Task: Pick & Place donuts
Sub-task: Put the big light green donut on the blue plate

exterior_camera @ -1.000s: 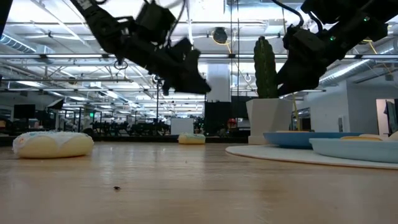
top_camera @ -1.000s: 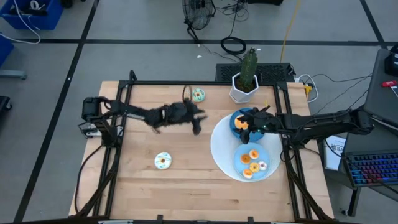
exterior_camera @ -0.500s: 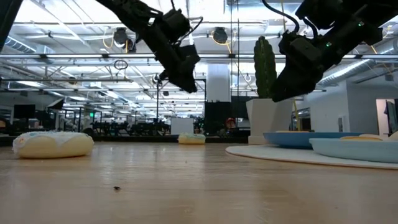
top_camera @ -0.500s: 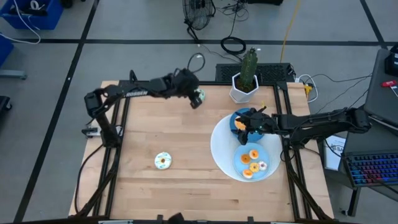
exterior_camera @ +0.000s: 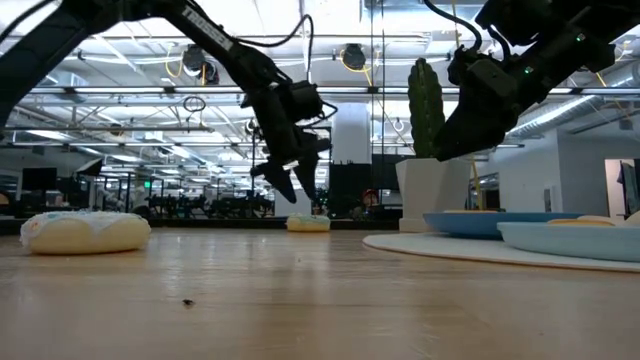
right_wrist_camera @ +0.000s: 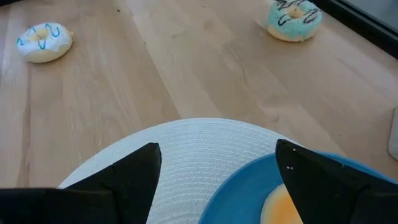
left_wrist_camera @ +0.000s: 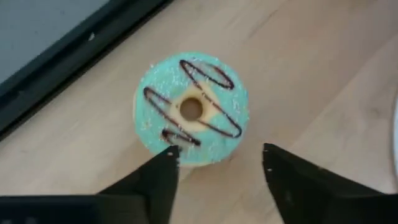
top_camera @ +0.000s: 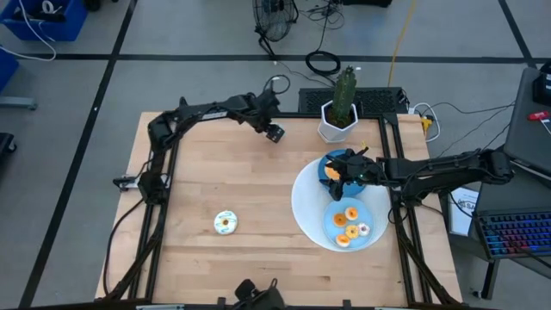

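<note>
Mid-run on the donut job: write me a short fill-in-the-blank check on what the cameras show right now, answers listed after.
1. The left gripper hovers over a donut iced ____ with chocolate drizzle.
2. The white-iced donut lying alone on the table has ____ drizzle.
3. The blue plates rest on a large ____ disc.
4. The right gripper hangs over the disc with its fingers ____.

Missing words: green; blue; white; open
</note>
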`<action>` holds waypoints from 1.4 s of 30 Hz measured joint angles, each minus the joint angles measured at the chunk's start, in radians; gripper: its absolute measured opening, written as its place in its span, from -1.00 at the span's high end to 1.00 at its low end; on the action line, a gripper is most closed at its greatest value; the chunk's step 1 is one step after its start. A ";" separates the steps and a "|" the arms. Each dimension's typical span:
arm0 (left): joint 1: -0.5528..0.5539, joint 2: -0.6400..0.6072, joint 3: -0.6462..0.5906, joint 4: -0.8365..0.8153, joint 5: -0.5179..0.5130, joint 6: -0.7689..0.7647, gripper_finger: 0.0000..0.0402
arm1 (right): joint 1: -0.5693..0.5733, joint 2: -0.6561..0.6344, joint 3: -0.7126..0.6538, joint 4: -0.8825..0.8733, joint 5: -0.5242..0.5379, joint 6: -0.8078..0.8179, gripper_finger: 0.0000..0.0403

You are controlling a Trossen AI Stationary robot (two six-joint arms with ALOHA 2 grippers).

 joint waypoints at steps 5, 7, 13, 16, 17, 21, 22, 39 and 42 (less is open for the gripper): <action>-0.011 0.052 0.057 0.008 -0.053 0.037 -0.54 | 0.000 0.000 0.000 -0.002 0.000 -0.003 -0.49; -0.017 0.069 0.065 0.021 -0.095 0.059 -0.65 | 0.000 0.000 0.000 -0.003 0.000 -0.007 -0.49; -0.023 0.105 0.062 0.038 -0.104 0.059 -0.78 | 0.000 0.000 0.000 -0.003 0.001 -0.015 -0.49; -0.026 0.124 0.061 0.049 -0.110 0.060 -0.76 | 0.000 0.000 0.000 -0.002 0.001 -0.018 -0.49; -0.027 0.133 0.061 0.052 -0.117 0.059 -0.75 | 0.000 0.000 0.000 -0.001 0.001 -0.018 -0.49; -0.027 0.146 0.060 0.068 -0.106 0.052 -0.71 | 0.000 0.000 0.000 0.000 0.001 -0.018 -0.49; -0.029 0.143 0.060 0.071 -0.111 0.050 -0.70 | 0.000 0.000 0.000 0.000 0.002 -0.019 -0.49; -0.055 0.144 0.060 0.057 -0.122 0.069 0.35 | 0.000 0.000 0.000 0.000 0.002 -0.014 -0.49; -0.055 0.144 0.060 0.059 -0.121 0.089 0.63 | 0.000 0.000 0.000 0.000 0.002 -0.014 -0.49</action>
